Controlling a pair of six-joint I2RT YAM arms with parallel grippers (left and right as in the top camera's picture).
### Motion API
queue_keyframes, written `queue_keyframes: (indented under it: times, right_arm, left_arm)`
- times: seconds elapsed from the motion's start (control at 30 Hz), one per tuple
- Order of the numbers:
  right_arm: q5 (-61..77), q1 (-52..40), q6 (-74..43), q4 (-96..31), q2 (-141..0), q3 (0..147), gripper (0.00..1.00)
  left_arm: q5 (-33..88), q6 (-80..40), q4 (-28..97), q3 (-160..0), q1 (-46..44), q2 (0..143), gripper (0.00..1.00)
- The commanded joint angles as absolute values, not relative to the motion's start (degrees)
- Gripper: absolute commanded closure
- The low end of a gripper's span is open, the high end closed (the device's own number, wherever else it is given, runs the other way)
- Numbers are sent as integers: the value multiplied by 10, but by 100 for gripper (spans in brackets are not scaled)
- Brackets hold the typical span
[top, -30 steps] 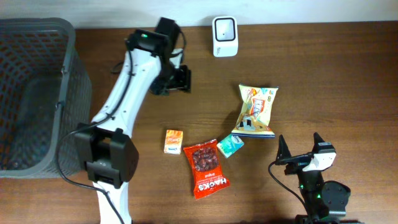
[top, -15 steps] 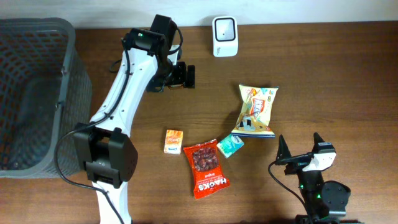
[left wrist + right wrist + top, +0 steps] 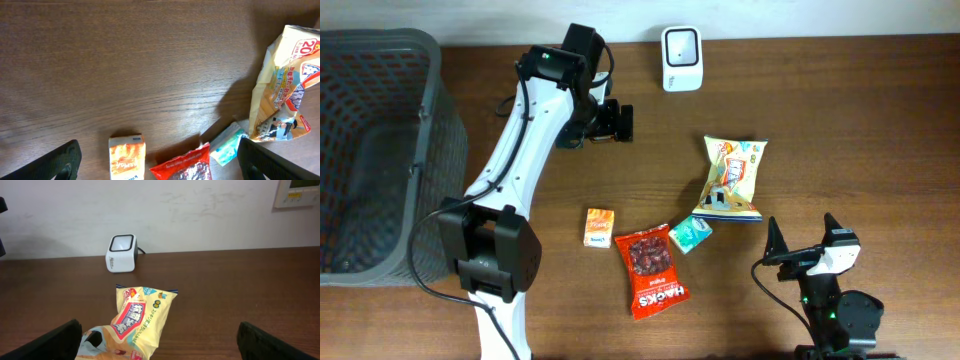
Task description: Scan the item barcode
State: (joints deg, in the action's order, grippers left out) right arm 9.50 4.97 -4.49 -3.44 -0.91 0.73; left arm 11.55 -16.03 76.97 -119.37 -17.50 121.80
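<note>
- A dark mesh basket [image 3: 380,150] sits to the left of the left gripper, just outside its arm.
- The left gripper [image 3: 623,122] hovers over bare wooden table [image 3: 840,100], jaws spread wide and grasping nothing.
- A small orange box [image 3: 127,156] lies flat in that gripper's wrist view, just inside its left fingertip [image 3: 65,159], and is not touched by it.
- A red snack packet [image 3: 652,270] lies just beside the orange box, between the two fingertips in the same view.
- The white barcode scanner [image 3: 680,45] stands near the left gripper, ahead of its fingertips and off to one side at the table's back edge. No item is held up to it.
- A small teal pack [image 3: 691,233] touches the lower corner of a yellow snack bag [image 3: 732,178].
- The yellow snack bag lies directly ahead of the right gripper, between it and the scanner.
- The right gripper [image 3: 801,228] is fully released and empty, apart from every item.
</note>
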Motion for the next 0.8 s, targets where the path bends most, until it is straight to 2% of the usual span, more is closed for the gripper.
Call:
queue_keyframes:
  times: [0.0, 0.77]
  right_arm:
    - [92, 46, -45, -37, -6, 3, 1]
    - [92, 46, -45, -37, -6, 3, 1]
  left_arm:
    - [116, -157, 773, -1204, -176, 1204, 3]
    - [116, -157, 772, -1204, -176, 1204, 5]
